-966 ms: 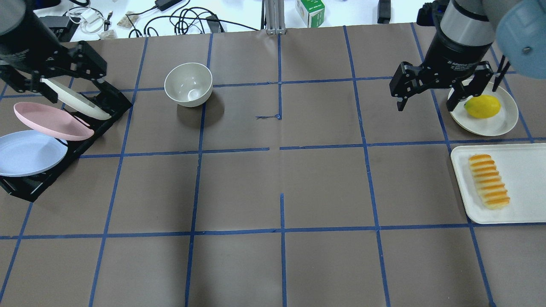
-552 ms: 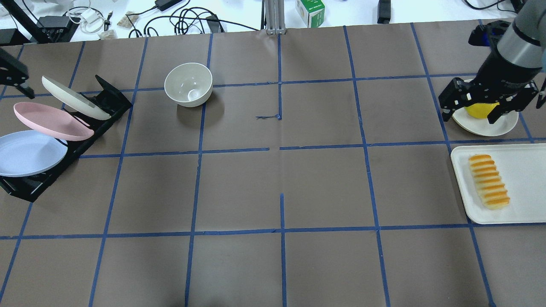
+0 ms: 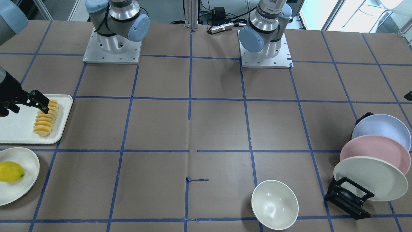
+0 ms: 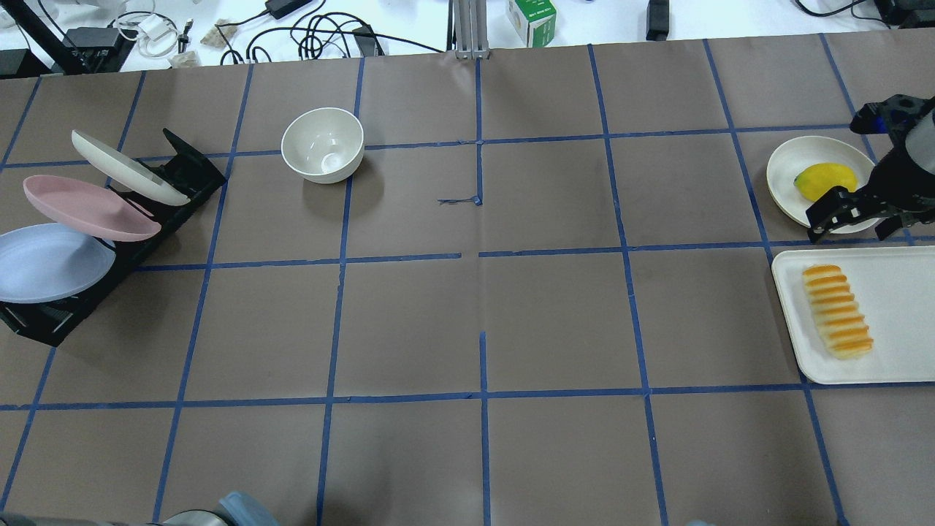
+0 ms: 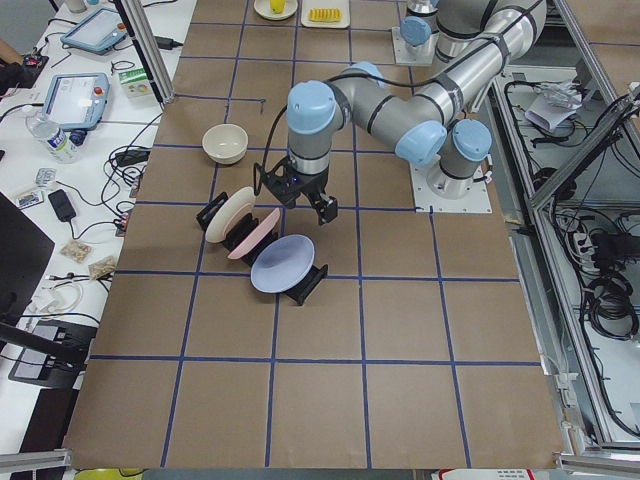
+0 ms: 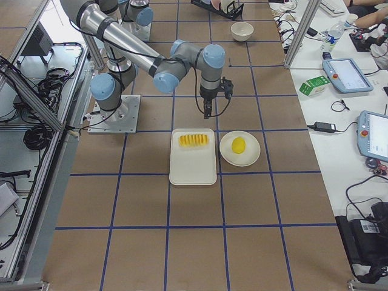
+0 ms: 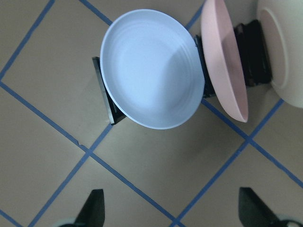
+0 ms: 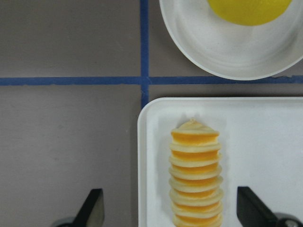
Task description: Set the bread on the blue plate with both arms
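the bread (image 8: 195,175) lies on a white tray (image 8: 265,142) below the right gripper (image 8: 170,201), jaws spread wide and empty. the blue plate (image 7: 151,71) leans in a black rack (image 7: 105,99) below the left gripper (image 7: 173,203), equally spread. the bread looks light, soft and sliced (it may split), so a pinch across its middle seems best.

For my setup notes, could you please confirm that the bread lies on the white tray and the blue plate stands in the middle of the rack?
Not quite: the blue plate stands at the end of the black rack, and the pink plate holds the middle, as the overhead exterior view shows. The bread does lie on the white tray.
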